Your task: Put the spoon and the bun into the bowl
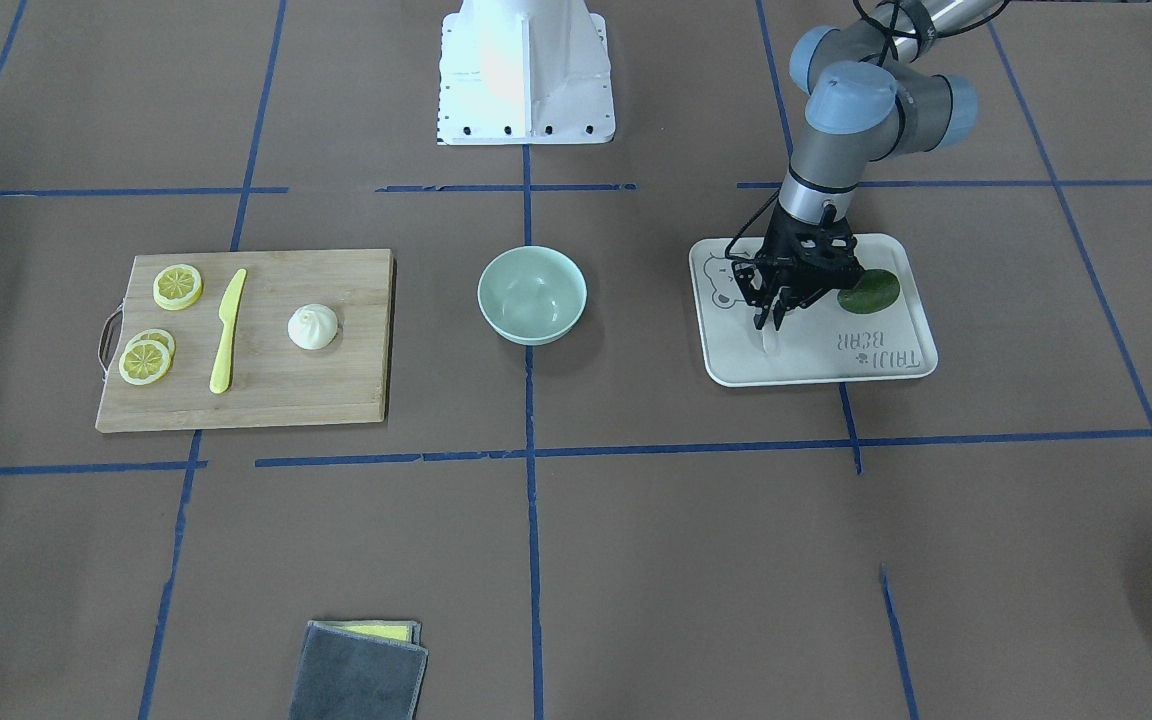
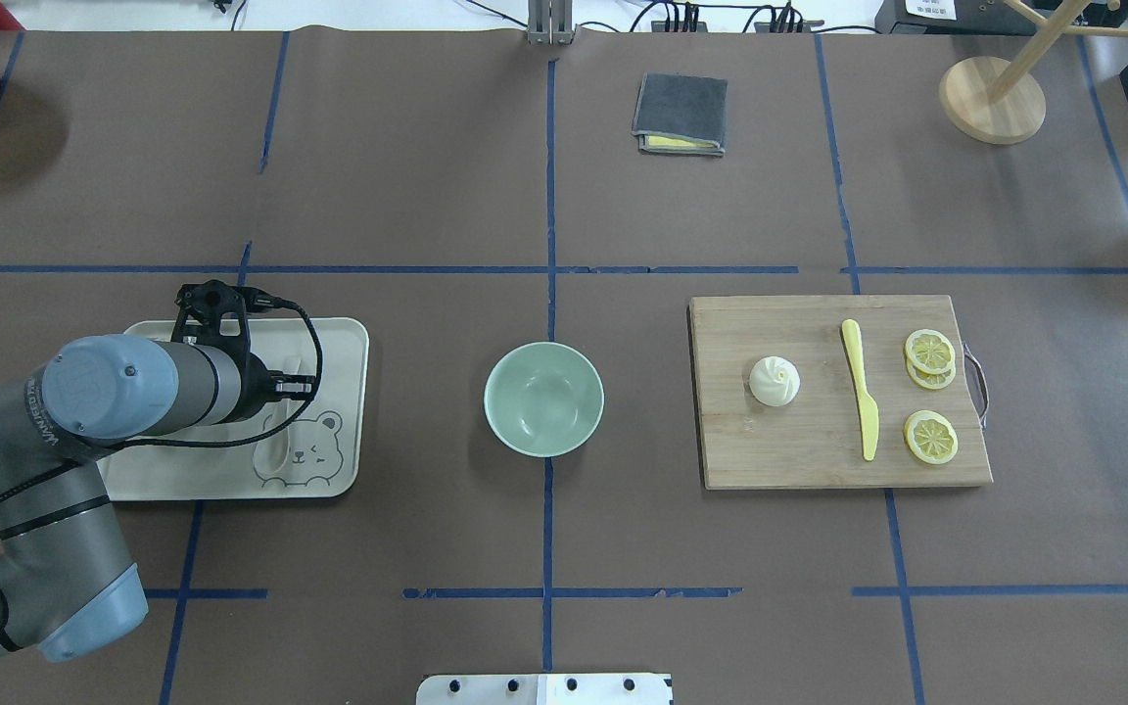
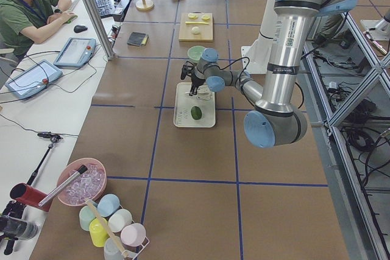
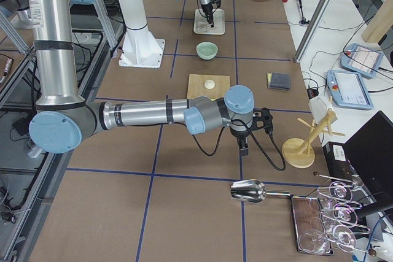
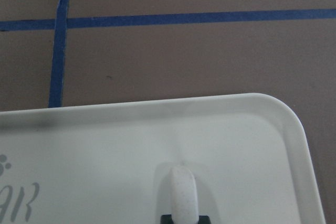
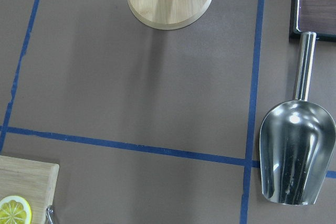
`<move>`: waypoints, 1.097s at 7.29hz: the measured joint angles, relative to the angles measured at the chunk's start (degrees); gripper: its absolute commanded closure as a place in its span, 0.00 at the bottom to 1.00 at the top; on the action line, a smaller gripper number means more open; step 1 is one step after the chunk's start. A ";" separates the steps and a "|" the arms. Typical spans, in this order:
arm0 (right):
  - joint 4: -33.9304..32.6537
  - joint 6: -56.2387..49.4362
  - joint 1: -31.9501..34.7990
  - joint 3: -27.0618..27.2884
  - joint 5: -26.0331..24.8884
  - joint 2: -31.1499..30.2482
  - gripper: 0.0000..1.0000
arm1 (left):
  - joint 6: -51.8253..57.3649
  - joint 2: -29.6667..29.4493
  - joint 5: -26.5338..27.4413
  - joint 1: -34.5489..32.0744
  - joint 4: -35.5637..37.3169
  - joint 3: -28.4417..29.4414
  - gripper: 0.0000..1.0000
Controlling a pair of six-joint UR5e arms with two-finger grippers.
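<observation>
Front-facing view: the left pincer [image 1: 772,322] points down over a white tray [image 1: 816,372]. Its fingers are set narrow about the handle of the off-white spoon [image 1: 769,343], which lies flat on the tray near a dark green lime [image 1: 869,290]. The mint-green bowl [image 1: 532,295] stands empty at the counter's middle. The bun [image 1: 313,327] sits on a wooden board [image 1: 336,400] on the bowl's other side. To do this step well, the grip should probably be square across the thick handle and firm before the straight lift, as glazed ware may slip.

Overhead view: the left arm hides the pincer, and the spoon is only a faint shape, white on white.

Left side view: the lime on the tray is small but plain to see.

Right side view: the right pincer [image 4: 244,145] hangs over bare counter beyond the board. I cannot tell whether it is spread or pressed together.

Left wrist view: the handle tip shows between dark finger ends, cut off at the bottom edge, so I cannot tell whether they pinch it.

Right wrist view: no fingers show, but counter, a metal scoop [image 6: 296,156], a round wooden base and a board corner with a lemon slice do
</observation>
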 measured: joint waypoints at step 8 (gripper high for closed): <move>0.09 0.01 0.00 -0.01 0.01 0.00 0.00 | -23.72 -30.40 0.19 1.51 23.44 7.92 1.00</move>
